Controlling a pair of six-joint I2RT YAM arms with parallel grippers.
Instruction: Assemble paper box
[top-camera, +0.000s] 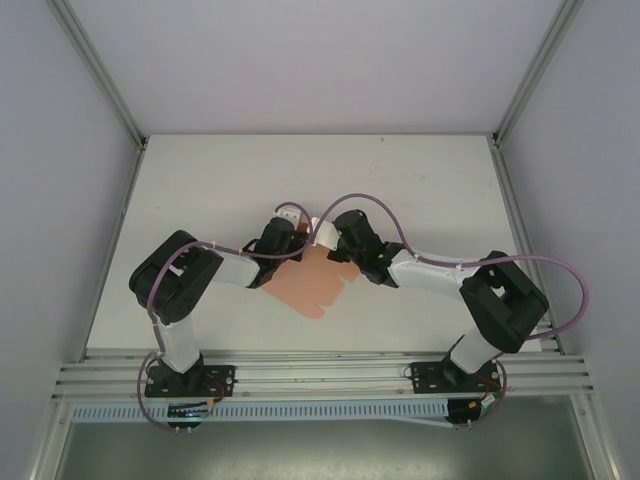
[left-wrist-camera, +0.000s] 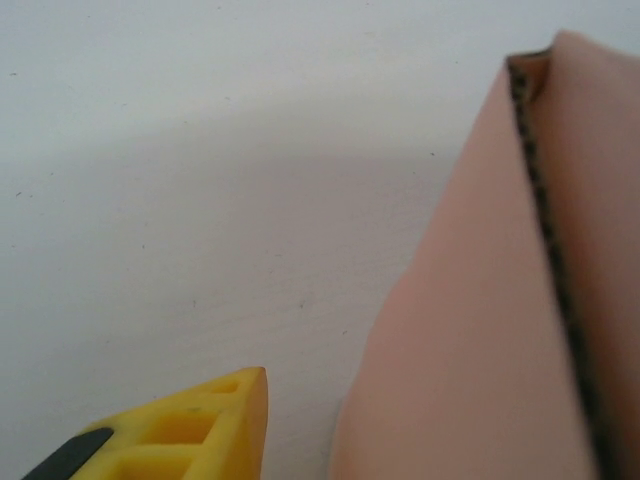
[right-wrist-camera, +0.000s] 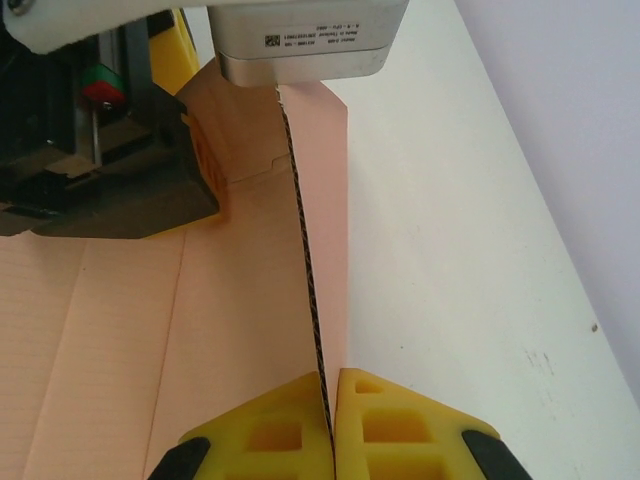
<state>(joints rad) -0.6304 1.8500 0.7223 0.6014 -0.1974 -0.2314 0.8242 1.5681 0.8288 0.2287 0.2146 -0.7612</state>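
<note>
Salmon-pink paper box (right-wrist-camera: 250, 300) edge clenched in right hand (right-wrist-camera: 331, 395); left hand (top-camera: 292, 228) beside it, state unclear.

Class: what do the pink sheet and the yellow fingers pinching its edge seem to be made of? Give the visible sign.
Paper box: thin corrugated card, matte salmon-pink; its cut edge shows a dark wavy core, and faint ribs line its face. Right gripper fingers: likely rigid plastic, matte yellow, with hollow moulded pockets.

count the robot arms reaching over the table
2. The left arm comes in from the near-left corner and the right arm from the near-right. Both reach the paper box in the middle of the table. None appears hidden.
</note>
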